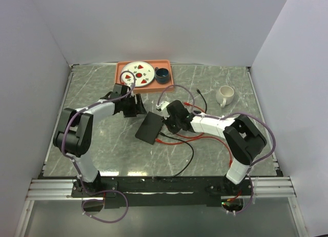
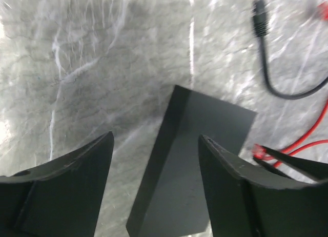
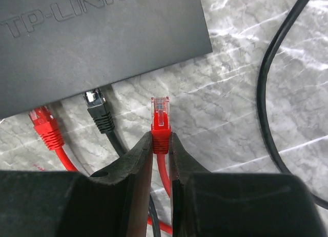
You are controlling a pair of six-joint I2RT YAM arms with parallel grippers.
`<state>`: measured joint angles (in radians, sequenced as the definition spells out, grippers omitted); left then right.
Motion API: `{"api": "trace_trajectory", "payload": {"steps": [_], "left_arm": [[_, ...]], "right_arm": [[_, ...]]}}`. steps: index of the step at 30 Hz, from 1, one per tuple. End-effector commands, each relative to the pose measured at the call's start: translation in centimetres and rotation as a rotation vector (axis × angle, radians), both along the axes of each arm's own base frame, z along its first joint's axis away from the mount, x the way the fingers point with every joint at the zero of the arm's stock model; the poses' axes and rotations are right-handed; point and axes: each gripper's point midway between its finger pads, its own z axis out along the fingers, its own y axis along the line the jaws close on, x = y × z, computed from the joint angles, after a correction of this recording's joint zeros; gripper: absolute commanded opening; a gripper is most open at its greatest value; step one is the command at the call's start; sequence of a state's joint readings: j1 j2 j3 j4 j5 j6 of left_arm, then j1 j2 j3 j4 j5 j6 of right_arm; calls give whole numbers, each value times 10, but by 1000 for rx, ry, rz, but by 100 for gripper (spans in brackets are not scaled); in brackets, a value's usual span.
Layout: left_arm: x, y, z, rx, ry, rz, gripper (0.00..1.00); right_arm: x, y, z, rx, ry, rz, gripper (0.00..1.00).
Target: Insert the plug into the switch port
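The switch [image 1: 150, 127] is a flat black box lying skewed mid-table. In the right wrist view its top [image 3: 97, 37] reads TP-LINK. My right gripper [image 3: 160, 143] is shut on the red plug [image 3: 160, 119], whose clear tip points at the switch's near edge, a short gap away. In the top view the right gripper [image 1: 167, 123] sits at the switch's right side. My left gripper [image 2: 156, 144] is open and empty, its fingers [image 2: 77, 180] spread above the switch's far corner [image 2: 200, 160]. In the top view the left gripper [image 1: 137, 109] hovers just behind the switch.
A second red plug [image 3: 43, 125] and a black plug [image 3: 100, 111] lie at the switch's edge. A black cable [image 3: 269, 93] curves on the right. Red and black cables [image 1: 179, 139] trail over the table. An orange tray [image 1: 121, 68] stands at the back, a white mug [image 1: 224, 95] right.
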<state>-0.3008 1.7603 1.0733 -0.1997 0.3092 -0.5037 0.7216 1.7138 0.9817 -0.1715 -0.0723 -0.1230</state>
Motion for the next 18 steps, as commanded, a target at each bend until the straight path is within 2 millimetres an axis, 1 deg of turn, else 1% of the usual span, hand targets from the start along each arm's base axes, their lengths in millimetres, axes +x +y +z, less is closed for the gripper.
{"api": "trace_trajectory", "payload": {"steps": [1, 3, 7, 9, 14, 18], "left_arm": [[-7, -4, -16, -18, 21, -52, 70], [-11, -8, -18, -43, 31, -63, 70], [-16, -9, -22, -53, 42, -76, 70], [-17, -11, -21, -60, 44, -84, 70], [-19, -13, -24, -72, 56, -95, 69], [-21, -16, -26, -90, 64, -104, 67]], "right_arm": [[12, 12, 12, -13, -16, 34, 0], [9, 14, 4, -26, 15, 50, 0], [5, 22, 2, -10, 35, 69, 0], [4, 21, -4, -25, 57, 68, 0], [0, 20, -8, -30, 76, 65, 0], [1, 21, -11, -32, 84, 49, 0]]}}
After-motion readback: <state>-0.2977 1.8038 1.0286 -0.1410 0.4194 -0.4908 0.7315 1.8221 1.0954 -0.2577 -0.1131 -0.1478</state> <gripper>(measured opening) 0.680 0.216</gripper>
